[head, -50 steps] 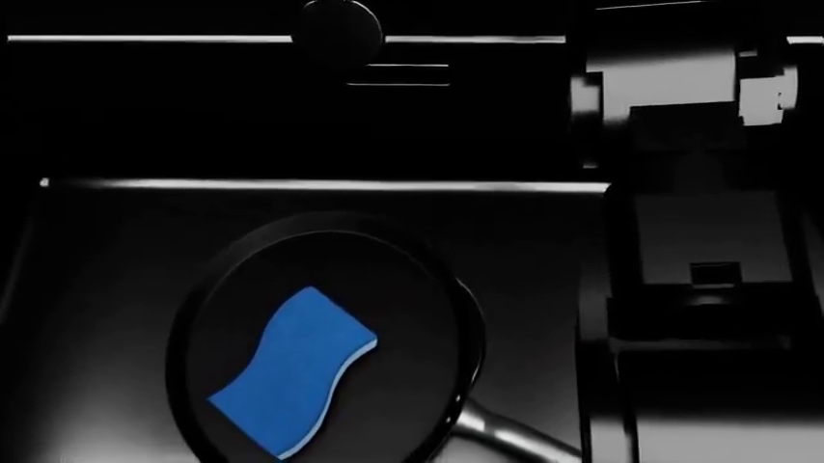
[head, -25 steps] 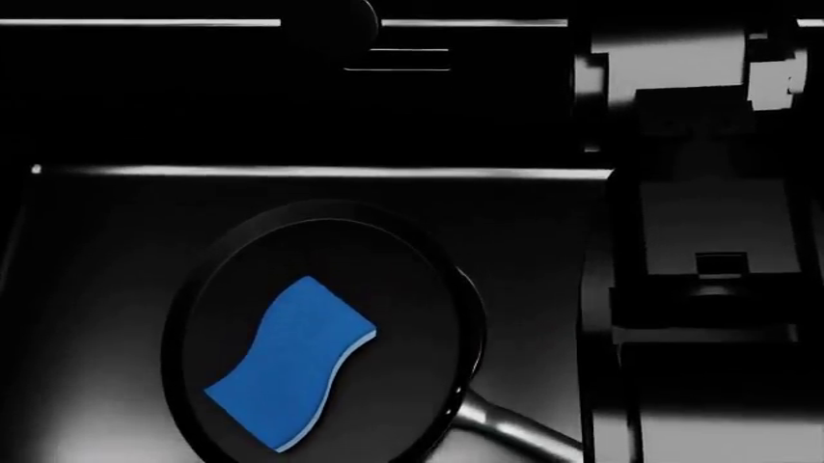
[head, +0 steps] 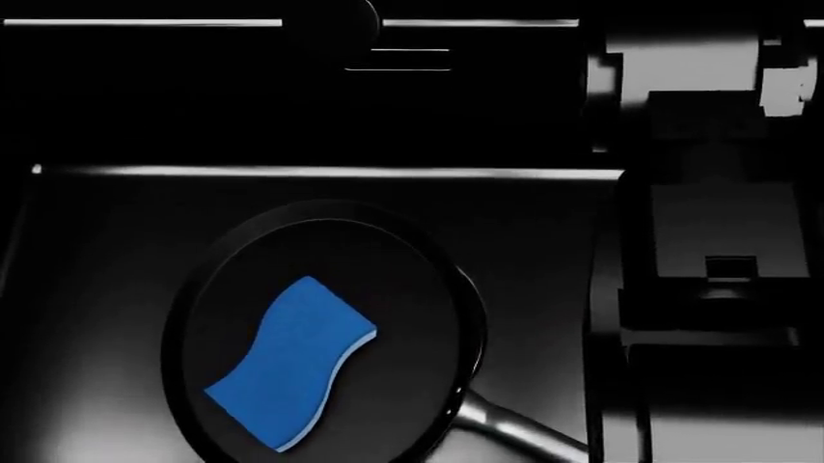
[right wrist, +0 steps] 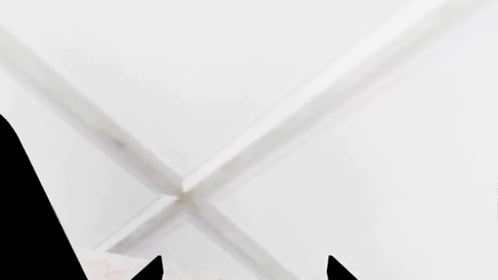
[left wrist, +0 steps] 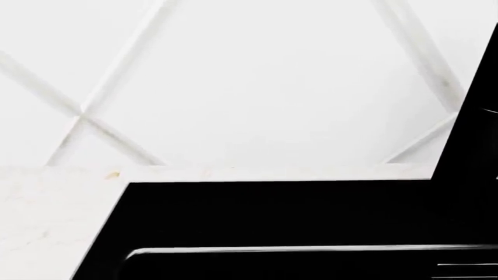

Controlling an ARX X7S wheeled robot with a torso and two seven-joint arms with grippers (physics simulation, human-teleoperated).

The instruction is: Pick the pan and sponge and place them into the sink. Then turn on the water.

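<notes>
The black pan (head: 386, 260) lies flat on the floor of the sink (head: 103, 241), its grey handle (head: 515, 429) pointing to the near right. In the pan lies the blue sponge (head: 289, 362). The faucet (head: 338, 21) shows dimly behind the back rim, and no water runs. My right arm (head: 701, 222) reaches forward along the sink's right side. In the right wrist view my right gripper (right wrist: 242, 271) is open, nothing between its two black fingertips (right wrist: 151, 269), and it faces the white tiled wall. The left wrist view shows none of the left gripper's fingers.
The left wrist view takes in the sink's black edge (left wrist: 272, 216), a marble counter (left wrist: 46, 221) and the white tiled wall (left wrist: 257, 76). A black shape (right wrist: 23, 221) stands at the side of the right wrist view; what it is cannot be told.
The head view shifted, so the sink and pan sit slightly higher in the picture. My right arm has drifted a little to the right. Pan and sponge lie unmoved.
</notes>
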